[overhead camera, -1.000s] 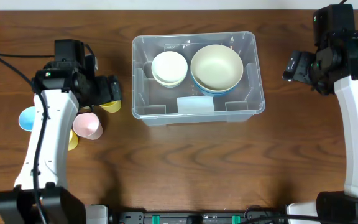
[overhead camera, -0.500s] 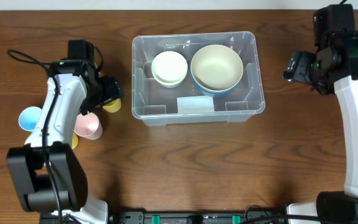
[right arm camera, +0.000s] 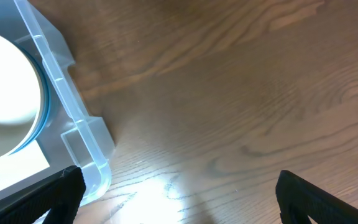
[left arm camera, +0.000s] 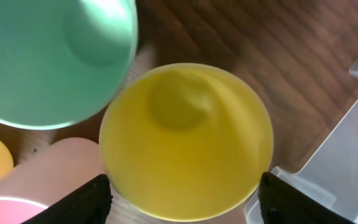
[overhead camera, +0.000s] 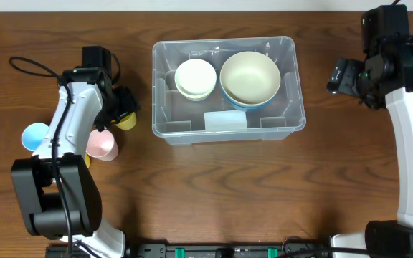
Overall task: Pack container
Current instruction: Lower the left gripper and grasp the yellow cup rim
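Note:
The clear container [overhead camera: 292, 107] stands mid-table and holds a small cream bowl stack [overhead camera: 195, 77] and a large cream bowl [overhead camera: 249, 77] nested in a blue one. My left gripper [overhead camera: 125, 113] is open just left of the container, over a yellow cup [overhead camera: 127, 122]. In the left wrist view the yellow cup [left arm camera: 185, 140] sits upright between my spread fingers [left arm camera: 86, 202], with its sides right up against both. My right gripper [overhead camera: 339, 75] is open and empty over bare table right of the container, whose corner shows in the right wrist view [right arm camera: 73, 143].
More cups cluster left of the container: a pink one [overhead camera: 100, 143], a light blue one [overhead camera: 34, 136] and a yellow one [overhead camera: 84, 161] partly under my arm. The left wrist view also shows a green cup [left arm camera: 48, 56], the pink cup [left arm camera: 42, 174] and the container's corner [left arm camera: 353, 155].
My left arm has swung round and its wrist has settled lower over the yellow cup. The right arm and the bowls in the container have not moved.

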### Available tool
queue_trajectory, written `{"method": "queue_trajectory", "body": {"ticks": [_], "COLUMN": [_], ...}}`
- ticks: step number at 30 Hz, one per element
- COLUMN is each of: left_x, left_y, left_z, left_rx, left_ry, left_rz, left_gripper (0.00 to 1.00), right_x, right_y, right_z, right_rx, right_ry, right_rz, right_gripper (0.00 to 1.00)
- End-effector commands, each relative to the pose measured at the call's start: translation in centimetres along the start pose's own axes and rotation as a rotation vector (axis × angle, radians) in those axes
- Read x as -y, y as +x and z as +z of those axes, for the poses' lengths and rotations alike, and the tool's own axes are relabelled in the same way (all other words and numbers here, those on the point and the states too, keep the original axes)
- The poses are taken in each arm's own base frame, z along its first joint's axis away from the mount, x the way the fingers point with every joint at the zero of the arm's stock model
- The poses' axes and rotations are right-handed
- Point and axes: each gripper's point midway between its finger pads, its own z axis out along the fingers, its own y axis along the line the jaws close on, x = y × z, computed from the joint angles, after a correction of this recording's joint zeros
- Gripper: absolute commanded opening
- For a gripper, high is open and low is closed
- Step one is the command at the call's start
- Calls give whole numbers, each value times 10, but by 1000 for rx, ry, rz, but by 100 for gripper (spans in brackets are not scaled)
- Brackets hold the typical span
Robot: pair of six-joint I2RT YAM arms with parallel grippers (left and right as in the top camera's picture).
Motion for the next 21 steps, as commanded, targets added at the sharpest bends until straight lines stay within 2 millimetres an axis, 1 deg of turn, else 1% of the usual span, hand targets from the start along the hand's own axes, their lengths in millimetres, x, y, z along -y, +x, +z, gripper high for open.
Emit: {"method": "queue_trajectory", "body": {"ticks": [1,13,17,21], "left_x": [-6,-2,-1,0], "left_y": [-7,-1,-1,-3], "left_z": [1,1,-5,-17], "left_rx": [18,-11,1,30], "left_ry": [-37,-9,-2,14], "left_rz": [-19,-21,-21,-20], "left_gripper": [73,73,74,74], "right_x": [4,4,4,4], "right_y": [-2,-2,-2,-2], "right_z": [-1,-1,-1,-1], "right_rx": [8,8,8,8], "right_ry": [13,13,13,13], "right_rz": [3,3,3,3], "right_gripper": [99,99,99,99]}}
